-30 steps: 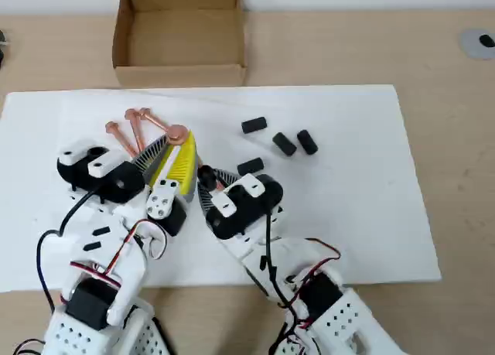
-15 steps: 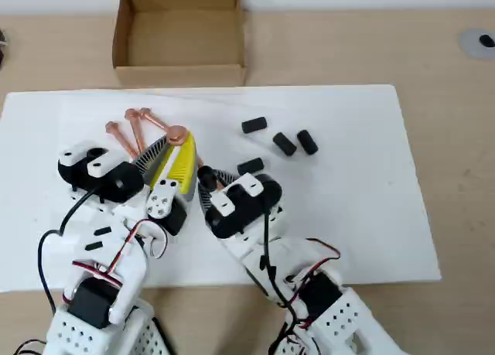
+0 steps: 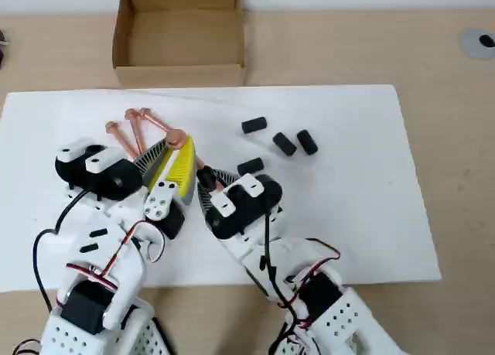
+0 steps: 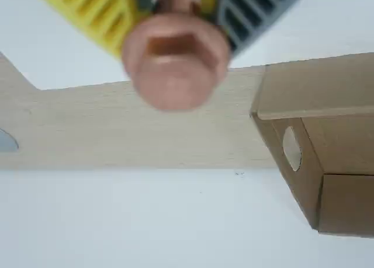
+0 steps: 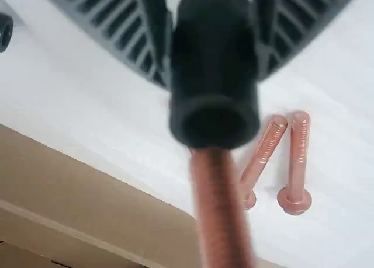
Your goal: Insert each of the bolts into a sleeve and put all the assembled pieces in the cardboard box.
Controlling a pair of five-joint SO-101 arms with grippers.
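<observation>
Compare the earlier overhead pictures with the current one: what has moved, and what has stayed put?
The left gripper, shut on a bolt, edged slightly toward the sleeve held in the right gripper, and the left arm's wrist shifted a little. Nothing was picked up or let go. The right gripper, loose bolts, loose sleeves and cardboard box stayed put.

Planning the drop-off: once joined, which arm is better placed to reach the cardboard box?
Left, likely: the left gripper, shut on the copper bolt, sits nearer the cardboard box than the right gripper holding the black cylindrical sleeve.
</observation>
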